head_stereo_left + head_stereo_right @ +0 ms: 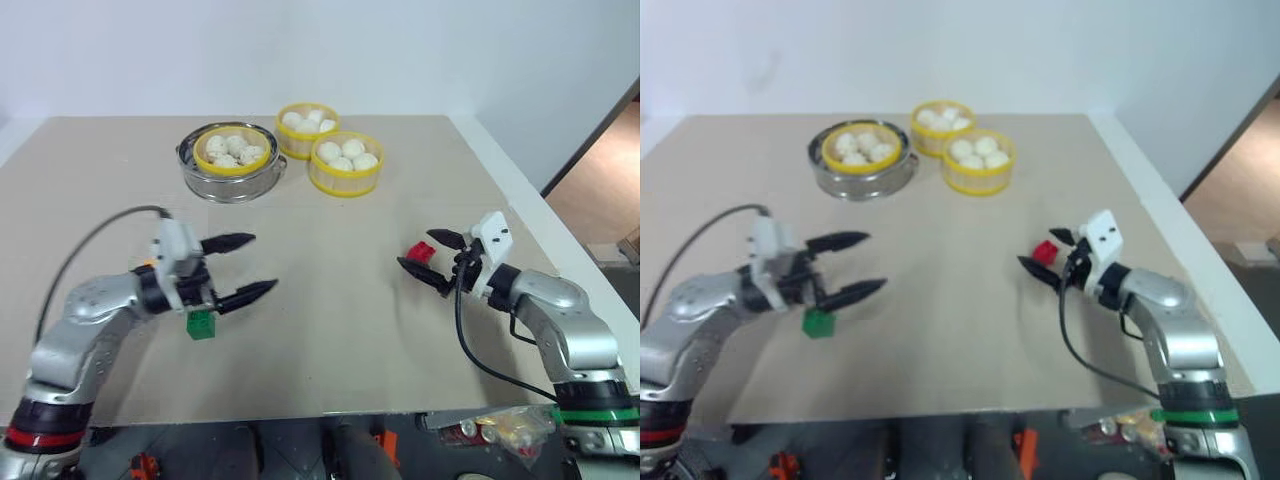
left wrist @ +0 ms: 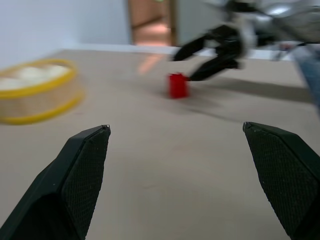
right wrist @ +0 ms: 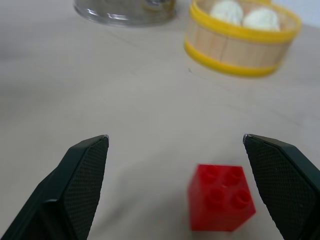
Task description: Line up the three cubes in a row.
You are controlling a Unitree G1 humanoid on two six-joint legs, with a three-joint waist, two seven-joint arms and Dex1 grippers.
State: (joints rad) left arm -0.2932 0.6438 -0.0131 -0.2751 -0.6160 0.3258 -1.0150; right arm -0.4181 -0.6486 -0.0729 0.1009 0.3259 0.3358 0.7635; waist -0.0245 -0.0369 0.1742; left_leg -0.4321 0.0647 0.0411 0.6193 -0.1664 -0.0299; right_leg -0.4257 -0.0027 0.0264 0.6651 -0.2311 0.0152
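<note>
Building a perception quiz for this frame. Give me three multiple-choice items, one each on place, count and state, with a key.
1. Where does the red cube sit?
A. inside a bun basket
B. on the table just ahead of the right gripper
C. on top of the green cube

2. How many yellow-rimmed bun baskets are on the table?
A. one
B. three
C. five

3. How do the left gripper fingers stand?
A. open, nothing between them
B. shut on the green cube
C. shut on a bun

Key:
1 B, the right wrist view shows the cube on the tabletop, ahead of the spread fingers.
2 B, one basket in the steel steamer and two beside it.
3 A, the left wrist view shows both fingers wide apart over bare table.
</note>
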